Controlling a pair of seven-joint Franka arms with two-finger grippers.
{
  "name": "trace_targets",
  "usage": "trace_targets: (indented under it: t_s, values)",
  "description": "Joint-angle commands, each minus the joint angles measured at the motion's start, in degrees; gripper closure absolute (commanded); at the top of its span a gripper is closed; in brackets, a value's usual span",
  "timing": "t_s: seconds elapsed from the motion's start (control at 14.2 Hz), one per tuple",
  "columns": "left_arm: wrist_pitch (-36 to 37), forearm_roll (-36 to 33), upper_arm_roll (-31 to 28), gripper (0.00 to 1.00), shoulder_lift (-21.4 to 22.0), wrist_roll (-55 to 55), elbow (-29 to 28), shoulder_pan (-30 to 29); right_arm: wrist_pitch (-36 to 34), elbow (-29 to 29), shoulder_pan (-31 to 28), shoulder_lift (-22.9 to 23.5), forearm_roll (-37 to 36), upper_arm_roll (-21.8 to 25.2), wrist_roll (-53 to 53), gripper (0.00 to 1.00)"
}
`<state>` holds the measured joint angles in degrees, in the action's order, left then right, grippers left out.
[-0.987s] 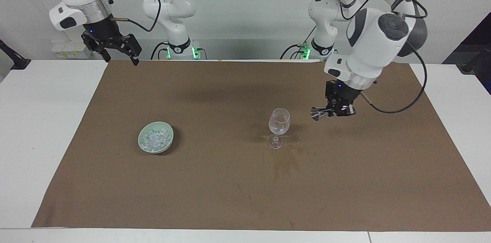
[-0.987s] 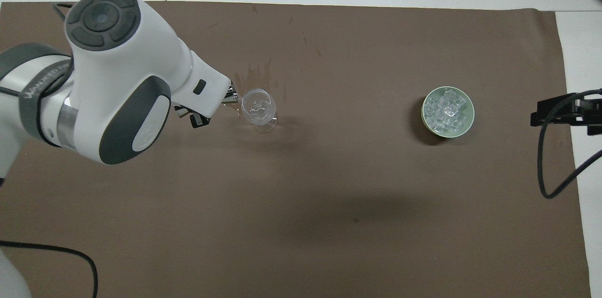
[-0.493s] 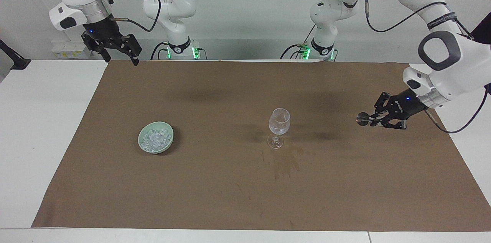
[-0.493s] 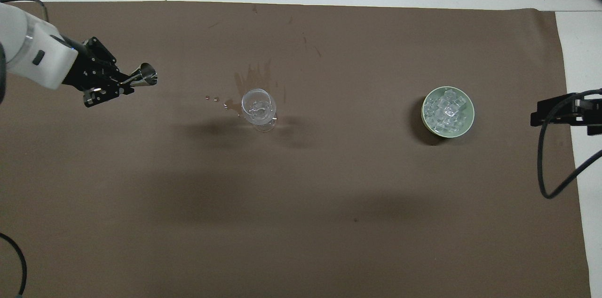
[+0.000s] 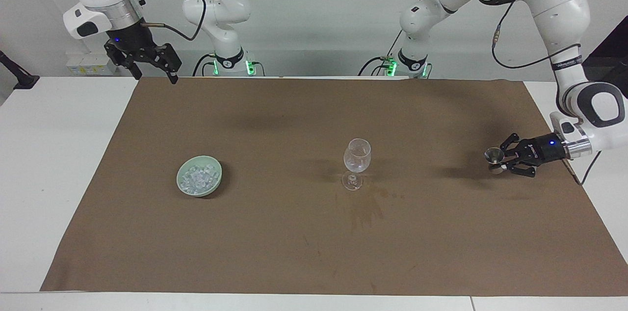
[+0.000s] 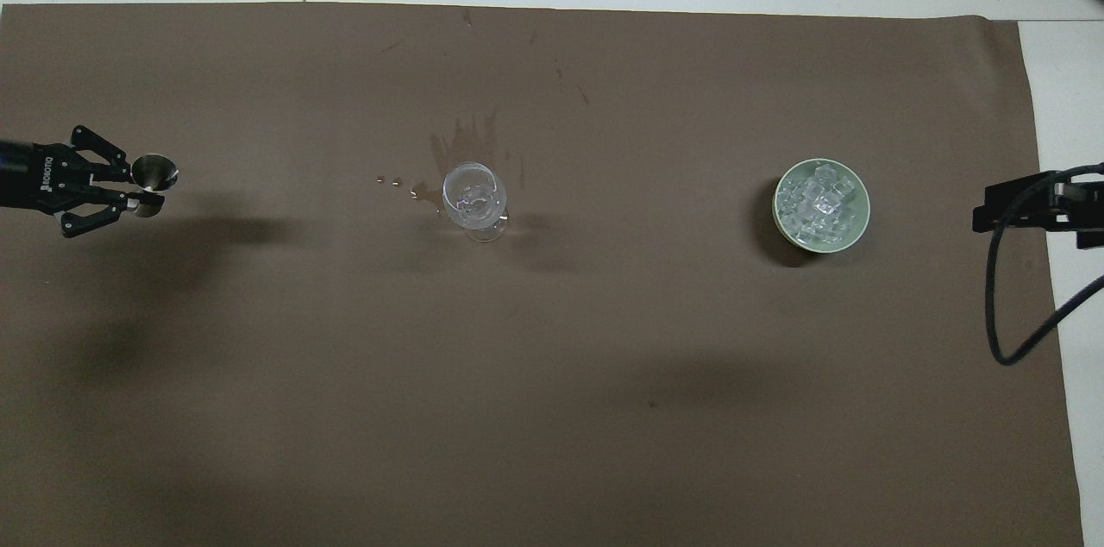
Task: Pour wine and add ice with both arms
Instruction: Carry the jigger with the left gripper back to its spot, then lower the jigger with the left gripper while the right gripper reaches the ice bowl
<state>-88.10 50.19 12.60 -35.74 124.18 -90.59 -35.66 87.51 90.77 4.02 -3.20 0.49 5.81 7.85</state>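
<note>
Toward the left arm's end of the surface (image 5: pixel 59 154), the left pincer (image 5: pixel 501 160) hangs over the brown mat (image 5: pixel 294 232), clamped on the silvery jigger (image 5: pixel 493 159), which it holds with its mouth turned upward, clear of the mat; whether any wine is inside cannot be told. In the overhead view the same pincer (image 6: pixel 129 189) enters from the mat's edge with the jigger (image 6: pixel 153 176) at its tips and a shadow on the mat beside it. Near the middle of the mat stands the clear stemmed glass (image 5: pixel 356 163), upright, well apart from the jigger; a dark wet stain (image 5: pixel 365 208) and a few droplets (image 6: pixel 392 181) mark the mat beside its foot. Toward the right arm's end sits the pale green bowl (image 5: pixel 184 187), heaped with ice (image 5: pixel 198 177), well apart from the glass. The right pincer (image 5: pixel 149 69) waits high over the mat's side edge, its fingers spread wide and holding nothing.
</note>
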Motion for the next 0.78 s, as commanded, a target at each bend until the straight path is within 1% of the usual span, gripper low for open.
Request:
trace_targets:
  t_s: [0.0, 0.14, 0.21, 0.42, 0.49, 0.56, 0.7]
  values:
    - [2.9, 6.0, 1.7, 0.98, -5.1, 5.0, 0.8, -2.7, 7.6, 5.2, -0.1, -0.4, 0.3, -0.3, -3.0, 0.00]
    - [5.0, 11.5, 1.8, 0.98, -7.7, 7.6, -0.1, -3.1, 14.0, 6.1, 0.0, 3.0, 0.3, -0.2, -7.5, 0.00]
    - [6.0, 13.3, 1.9, 0.98, -8.7, 7.7, -0.6, -3.5, 15.3, 6.1, 0.0, 4.8, 0.3, -0.2, -9.2, 0.00]
    - [6.7, 15.8, 2.0, 0.97, -10.0, 8.3, -0.8, -5.1, 21.3, 6.7, 0.3, 10.2, 0.4, -0.4, -10.7, 0.00]
    - [7.1, 16.4, 2.0, 0.97, -11.2, 9.6, -0.8, -5.1, 23.6, 7.5, 0.6, 11.4, 0.3, -0.6, -10.9, 0.00]
    - [7.2, 16.4, 2.0, 0.97, -11.8, 10.5, -0.8, -5.1, 25.7, 9.0, 0.6, 11.8, 0.3, -1.7, -11.9, 0.00]
    - [7.2, 16.3, 1.9, 0.97, -11.9, 10.6, -0.8, -5.2, 30.2, 12.5, 0.6, 11.9, 0.3, -2.1, -14.1, 0.00]
